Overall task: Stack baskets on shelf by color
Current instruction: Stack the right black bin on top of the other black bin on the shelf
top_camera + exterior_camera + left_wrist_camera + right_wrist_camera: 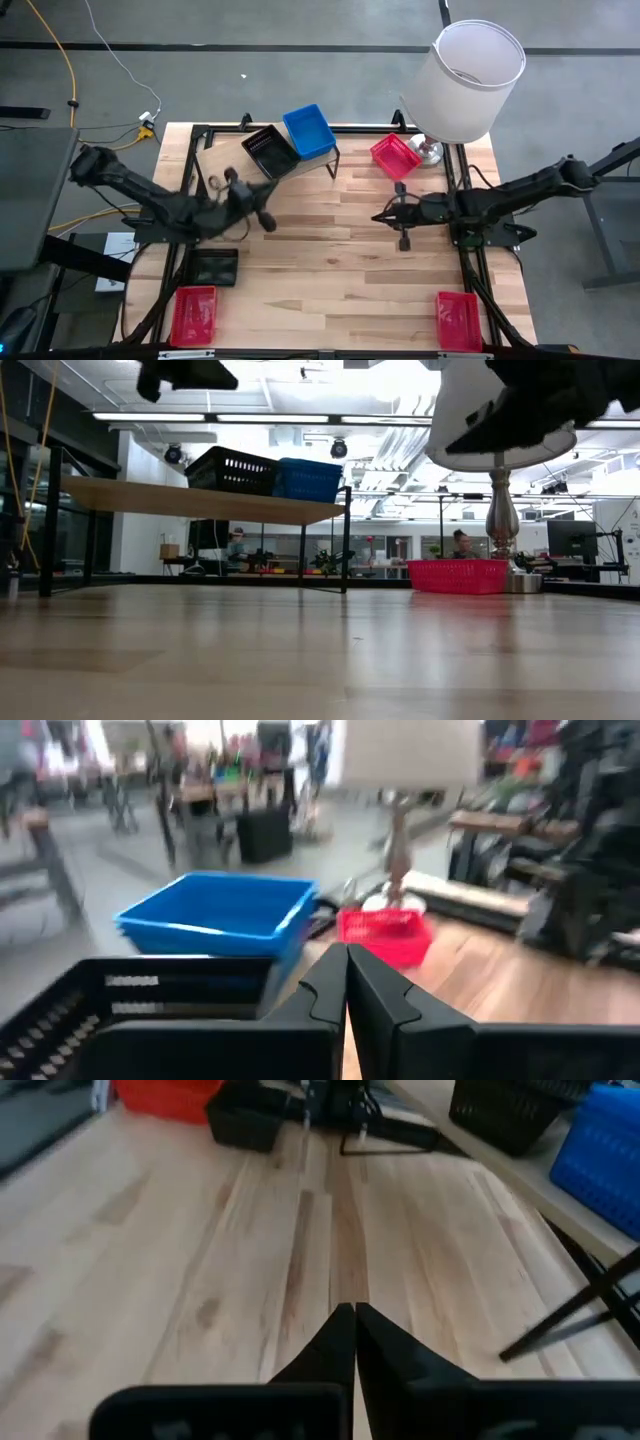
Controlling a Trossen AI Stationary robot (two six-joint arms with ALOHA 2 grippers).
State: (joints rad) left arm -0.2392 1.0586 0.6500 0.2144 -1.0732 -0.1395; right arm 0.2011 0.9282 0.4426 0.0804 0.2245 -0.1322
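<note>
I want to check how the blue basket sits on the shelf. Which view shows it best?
The high view: the blue basket sits whole on the shelf, beside the black basket. The low view shows only its side; the left wrist view shows it blurred; the right wrist view catches a corner.

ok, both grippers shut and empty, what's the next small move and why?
Probably open the left gripper and swing it toward the black basket on the shelf: it's nearest, beside the blue basket.
</note>
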